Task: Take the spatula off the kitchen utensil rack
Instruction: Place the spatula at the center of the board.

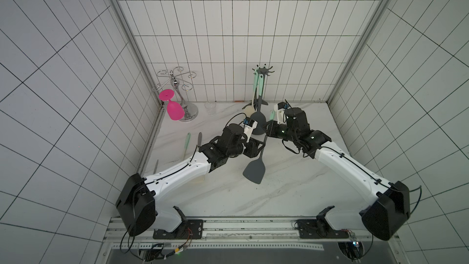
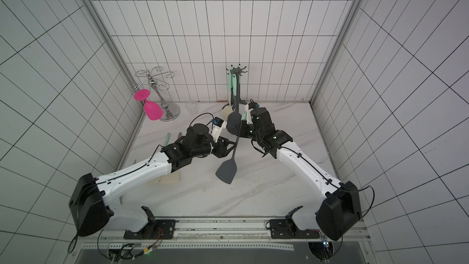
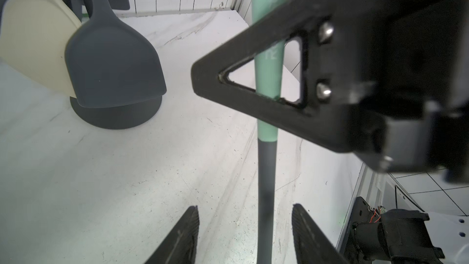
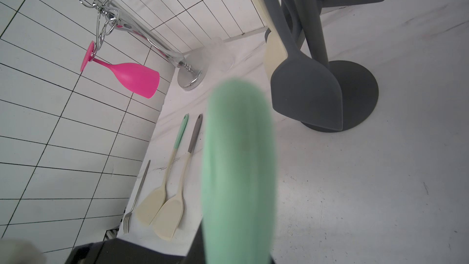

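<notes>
The spatula (image 1: pixel 254 171) has a dark grey blade and a mint green handle (image 4: pixel 238 161). It hangs clear of the rack's hooks, blade down over the table in both top views (image 2: pixel 227 171). My right gripper (image 1: pixel 269 127) is shut on its green handle. My left gripper (image 3: pixel 245 224) is open, and its fingers (image 3: pixel 182 234) stand on either side of the grey shaft (image 3: pixel 266 173) without touching it. The kitchen utensil rack (image 1: pixel 265 71) stands just behind, with its round base (image 3: pixel 114 115) on the table. A grey spatula (image 3: pixel 114 59) and a cream one (image 3: pixel 33 41) hang on it.
A chrome glass holder (image 1: pixel 177 85) with a pink glass (image 1: pixel 173 110) stands at the back left, and a clear glass (image 1: pixel 210 107) beside it. Two cream spatulas (image 4: pixel 165 206) and a fork (image 4: pixel 134 199) lie along the left wall. Tiled walls enclose the table.
</notes>
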Robot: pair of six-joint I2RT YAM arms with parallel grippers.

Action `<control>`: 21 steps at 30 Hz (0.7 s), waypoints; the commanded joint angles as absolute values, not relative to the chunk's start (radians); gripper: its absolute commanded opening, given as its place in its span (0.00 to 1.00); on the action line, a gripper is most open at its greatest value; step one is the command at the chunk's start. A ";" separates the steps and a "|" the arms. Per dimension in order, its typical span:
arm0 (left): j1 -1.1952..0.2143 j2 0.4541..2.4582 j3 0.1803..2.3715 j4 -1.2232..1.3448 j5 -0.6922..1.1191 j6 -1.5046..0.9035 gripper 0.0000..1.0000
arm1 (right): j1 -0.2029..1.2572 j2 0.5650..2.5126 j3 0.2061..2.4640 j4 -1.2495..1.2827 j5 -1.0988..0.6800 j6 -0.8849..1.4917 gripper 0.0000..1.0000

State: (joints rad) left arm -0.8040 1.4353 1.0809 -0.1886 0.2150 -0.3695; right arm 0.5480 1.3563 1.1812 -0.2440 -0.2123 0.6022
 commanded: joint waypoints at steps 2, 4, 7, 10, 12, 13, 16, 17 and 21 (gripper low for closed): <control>-0.811 1.470 1.117 -0.130 0.253 -0.408 0.56 | 0.560 1.358 1.214 -0.241 -0.215 0.601 0.00; -0.811 1.487 1.117 -0.122 0.262 -0.411 0.55 | 0.561 1.359 1.208 -0.234 -0.217 0.607 0.00; -0.811 1.509 1.119 -0.122 0.278 -0.415 0.50 | 0.563 1.365 1.202 -0.221 -0.224 0.616 0.00; -0.811 1.513 1.117 -0.132 0.283 -0.416 0.22 | 0.566 1.376 1.204 -0.215 -0.231 0.622 0.00; -0.811 1.499 1.114 -0.146 0.267 -0.409 0.03 | 0.568 1.381 1.204 -0.213 -0.234 0.623 0.00; -0.811 1.490 1.112 -0.158 0.254 -0.400 0.00 | 0.567 1.382 1.205 -0.213 -0.234 0.621 0.00; -0.803 1.457 1.112 -0.239 0.189 -0.379 0.00 | 0.568 1.375 1.203 -0.216 -0.234 0.612 0.26; -0.793 1.448 1.111 -0.268 0.174 -0.378 0.00 | 0.567 1.369 1.200 -0.217 -0.228 0.609 0.35; -0.688 1.413 1.102 -0.425 0.169 -0.416 0.00 | 0.567 1.337 1.172 -0.224 -0.204 0.585 0.46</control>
State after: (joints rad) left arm -0.7582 1.4578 1.0954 -0.3008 0.2157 -0.3943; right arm 0.5591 1.3762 1.1805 -0.2348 -0.2211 0.6052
